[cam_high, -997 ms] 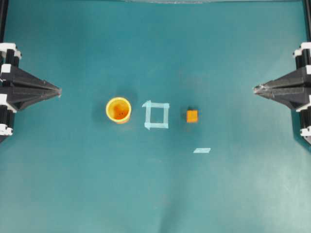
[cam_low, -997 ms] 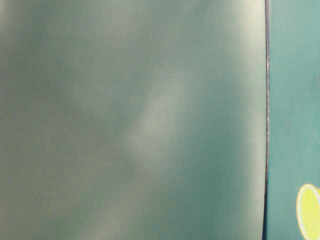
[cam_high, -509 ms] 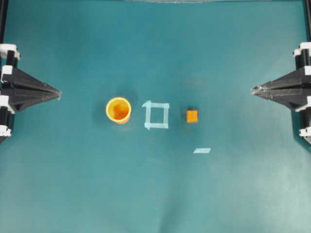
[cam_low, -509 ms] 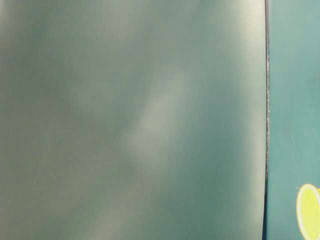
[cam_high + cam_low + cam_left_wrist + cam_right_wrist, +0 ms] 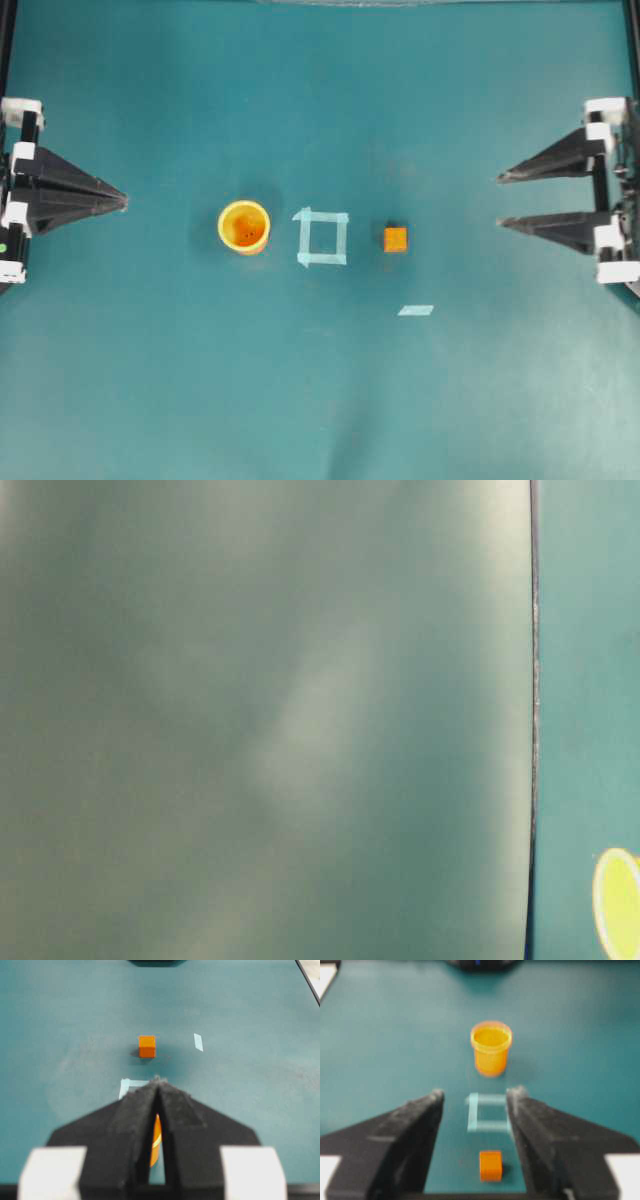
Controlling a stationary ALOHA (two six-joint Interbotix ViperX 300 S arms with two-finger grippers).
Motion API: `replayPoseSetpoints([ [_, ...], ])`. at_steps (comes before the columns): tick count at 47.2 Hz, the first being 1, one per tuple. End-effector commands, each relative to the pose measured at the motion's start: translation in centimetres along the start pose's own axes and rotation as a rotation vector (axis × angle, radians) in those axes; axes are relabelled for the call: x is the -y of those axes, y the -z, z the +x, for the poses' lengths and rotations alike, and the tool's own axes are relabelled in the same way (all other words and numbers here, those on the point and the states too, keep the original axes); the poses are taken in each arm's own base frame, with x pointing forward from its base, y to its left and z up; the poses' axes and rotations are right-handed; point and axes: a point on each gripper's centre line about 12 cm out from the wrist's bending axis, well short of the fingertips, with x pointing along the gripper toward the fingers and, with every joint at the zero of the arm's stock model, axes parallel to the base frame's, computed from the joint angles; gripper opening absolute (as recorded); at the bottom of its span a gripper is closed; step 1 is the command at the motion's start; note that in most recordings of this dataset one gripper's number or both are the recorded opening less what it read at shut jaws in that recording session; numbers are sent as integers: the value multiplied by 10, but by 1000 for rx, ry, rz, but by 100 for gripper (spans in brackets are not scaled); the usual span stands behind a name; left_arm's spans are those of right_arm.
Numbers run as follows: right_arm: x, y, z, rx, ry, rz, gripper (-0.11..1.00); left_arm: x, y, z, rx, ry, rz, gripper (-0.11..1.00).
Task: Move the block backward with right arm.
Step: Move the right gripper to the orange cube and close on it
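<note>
A teal table point(image 5: 320, 400) fills the overhead view, and the tape square point(image 5: 322, 238), a pale outline stuck near its middle, serves as the landmark here.

The right gripper point(image 5: 500, 200) sits well to the right of the tape square, level with it, its two black fingers spread wide apart with nothing between them; in the right wrist view those fingers frame the square and hold nothing. The left gripper point(image 5: 122, 198) lies well to the left of the tape square, its black fingers pressed together to a single point, gripping nothing.

The cup point(image 5: 244, 227), round and yellow-orange with its mouth up, stands just left of the tape square.

The block point(image 5: 396, 239) rests on the table just right of the tape square, apart from it and well short of the right gripper. It is a small orange cube with no long axis; its edges run square with the sides of the tape outline. Its faces are plain, and a short dark shadow lies beside it.

A small strip of pale tape point(image 5: 415, 310) lies below and to the right of the tape square, a little past the block.
</note>
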Motion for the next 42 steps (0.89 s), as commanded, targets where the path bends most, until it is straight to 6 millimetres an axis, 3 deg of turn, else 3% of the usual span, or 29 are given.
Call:
replayPoseSetpoints([
  [1, 1, -11, 8, -43, 5, 10, 60, 1, -13, 1, 34, 3, 6, 0],
  [19, 3, 13, 57, -323, 15, 12, 60, 1, -14, 0, 38, 3, 6, 0],
  [34, 7, 37, 107, -464, 25, 11, 61, 1, -15, 0, 46, 4, 6, 0],
  [42, 8, 50, 123, -505, 28, 8, 61, 1, -18, 0, 64, 4, 6, 0],
])
